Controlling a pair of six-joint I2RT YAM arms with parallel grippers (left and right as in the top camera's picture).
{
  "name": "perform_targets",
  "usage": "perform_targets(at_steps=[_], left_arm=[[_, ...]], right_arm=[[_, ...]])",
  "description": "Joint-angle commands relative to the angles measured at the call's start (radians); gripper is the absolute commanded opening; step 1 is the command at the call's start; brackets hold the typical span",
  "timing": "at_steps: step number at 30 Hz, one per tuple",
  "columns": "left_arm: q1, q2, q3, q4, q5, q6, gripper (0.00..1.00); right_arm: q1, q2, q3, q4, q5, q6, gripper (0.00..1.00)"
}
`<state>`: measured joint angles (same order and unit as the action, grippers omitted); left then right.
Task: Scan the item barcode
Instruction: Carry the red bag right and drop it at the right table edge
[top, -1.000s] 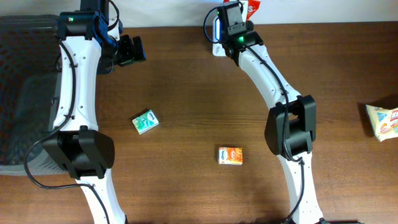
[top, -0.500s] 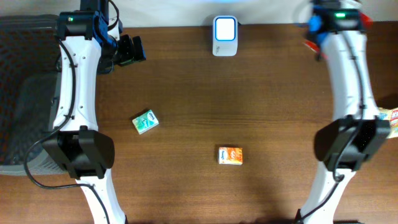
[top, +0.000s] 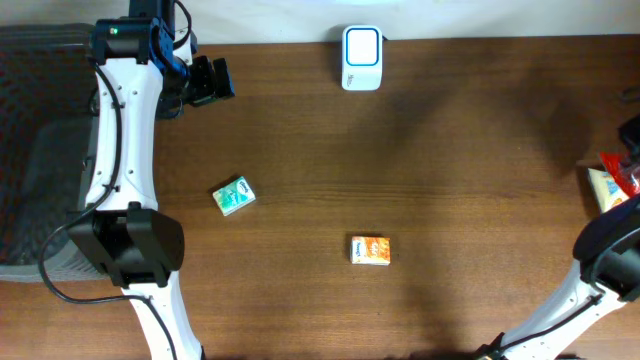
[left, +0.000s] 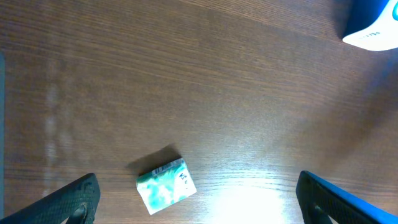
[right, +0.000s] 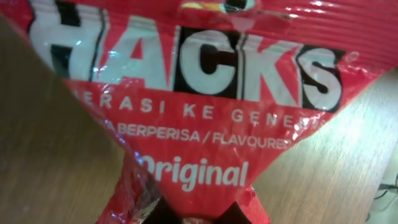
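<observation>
A red Hacks candy bag (right: 199, 93) fills the right wrist view, hanging over the wooden table. Its lower end is pinched between the dark fingertips of my right gripper (right: 198, 215), which is shut on it. Overhead, only a sliver of the red bag (top: 620, 172) shows at the far right edge. The white and blue scanner (top: 362, 45) stands at the back centre, with nothing in front of it. My left gripper (left: 202, 205) hangs wide open and holds nothing. On the table below it lies a green box (left: 165, 185).
A green box (top: 234, 195) lies left of centre and an orange box (top: 370, 250) near the front middle. A pale yellow packet (top: 603, 188) sits at the right edge beside the red bag. A dark mesh basket (top: 30, 150) occupies the left side.
My right arm has swung from the scanner at the back centre to the far right edge, carrying the red bag with it. The left arm has not moved.
</observation>
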<state>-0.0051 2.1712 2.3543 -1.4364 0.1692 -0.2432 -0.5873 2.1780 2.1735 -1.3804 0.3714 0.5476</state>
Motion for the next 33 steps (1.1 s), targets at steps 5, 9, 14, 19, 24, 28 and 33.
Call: perform_targets(at_steps=[5,9,14,19,24,28,33], left_arm=[[0.0,0.002,0.006,-0.001,0.01,0.016,0.99],[-0.001,0.002,0.006,-0.001,0.01,0.016,0.99],[0.0,0.002,0.006,-0.001,0.01,0.016,0.99],[0.0,0.002,0.006,-0.001,0.01,0.016,0.99],[0.0,0.002,0.006,0.0,0.01,0.016,0.99],[-0.001,0.002,0.006,-0.001,0.01,0.016,0.99],[-0.001,0.002,0.006,-0.001,0.01,0.016,0.99]], right_arm=[[-0.009,-0.012,-0.02,0.013,-0.105,-0.002,0.99],[-0.009,-0.029,-0.003,-0.006,-0.156,-0.045,0.99],[-0.008,-0.116,0.024,-0.051,-0.282,-0.045,0.99],[0.024,-0.25,0.024,-0.123,-0.534,-0.105,0.99],[0.183,-0.376,0.024,-0.205,-0.582,-0.195,0.99],[0.382,-0.395,0.023,-0.268,-0.582,-0.245,0.99],[0.641,-0.389,-0.023,-0.227,-0.538,-0.256,0.99]])
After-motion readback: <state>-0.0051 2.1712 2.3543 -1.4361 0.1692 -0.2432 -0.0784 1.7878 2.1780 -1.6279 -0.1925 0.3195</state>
